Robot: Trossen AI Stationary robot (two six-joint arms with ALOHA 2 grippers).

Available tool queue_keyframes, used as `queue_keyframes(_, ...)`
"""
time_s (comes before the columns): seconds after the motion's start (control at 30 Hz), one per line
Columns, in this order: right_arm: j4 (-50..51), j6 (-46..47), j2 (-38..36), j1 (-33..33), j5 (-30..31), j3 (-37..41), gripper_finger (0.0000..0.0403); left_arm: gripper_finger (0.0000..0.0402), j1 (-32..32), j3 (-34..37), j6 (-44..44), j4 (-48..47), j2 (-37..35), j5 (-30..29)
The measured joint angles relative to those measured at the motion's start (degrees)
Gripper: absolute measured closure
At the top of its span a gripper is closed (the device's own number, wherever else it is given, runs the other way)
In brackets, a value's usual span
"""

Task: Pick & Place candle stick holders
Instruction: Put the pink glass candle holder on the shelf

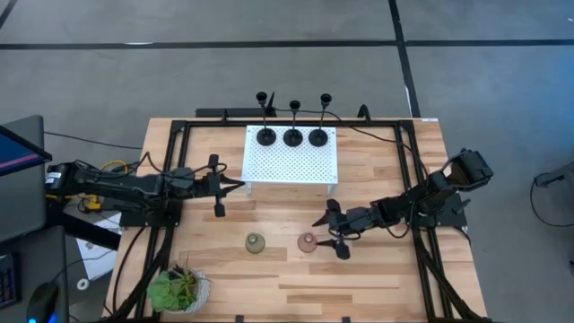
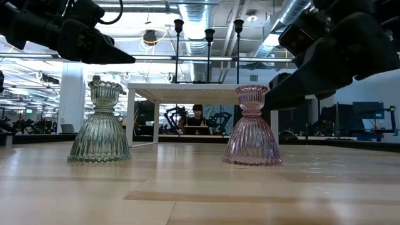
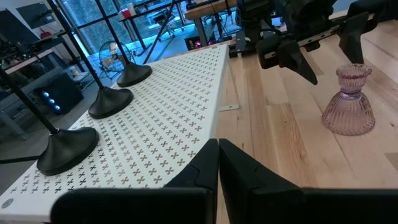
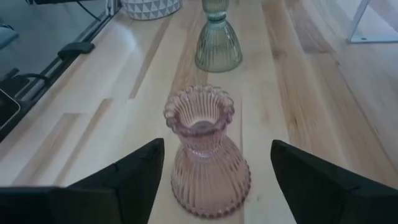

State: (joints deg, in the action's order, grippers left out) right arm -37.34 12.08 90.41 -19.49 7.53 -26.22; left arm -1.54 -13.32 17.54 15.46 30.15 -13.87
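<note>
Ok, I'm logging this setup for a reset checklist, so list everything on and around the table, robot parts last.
black candle stick holders: three, black, in a row on the white platform's far edge
white perforated platform: one, white, table's far middle
pink candle stick holder: one, pink, on the table between the right gripper's open fingers
green candle stick holder: one, olive-green, on the table beside the pink one
potted plant: one, green, near left corner
table: one, light wood
left gripper: shut, beside the platform
right gripper: open
</note>
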Motion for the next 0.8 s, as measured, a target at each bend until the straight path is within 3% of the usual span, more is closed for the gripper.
queue_keyframes(0.4,-0.01,1.02,0.42,0.00,0.03,-0.58,0.0119,0.0389,0.00,0.00,0.00,-0.03,0.00,0.00)
queue_keyframes(0.57,-5.89,1.53,6.98,0.00,0.04,-1.56,0.0119,0.0389,0.00,0.00,0.00,-0.10,0.02,0.00)
queue_keyframes(0.8,-6.48,1.53,12.17,0.00,0.02,-5.69,0.0119,0.0389,0.00,0.00,-0.02,-0.21,0.02,0.00)
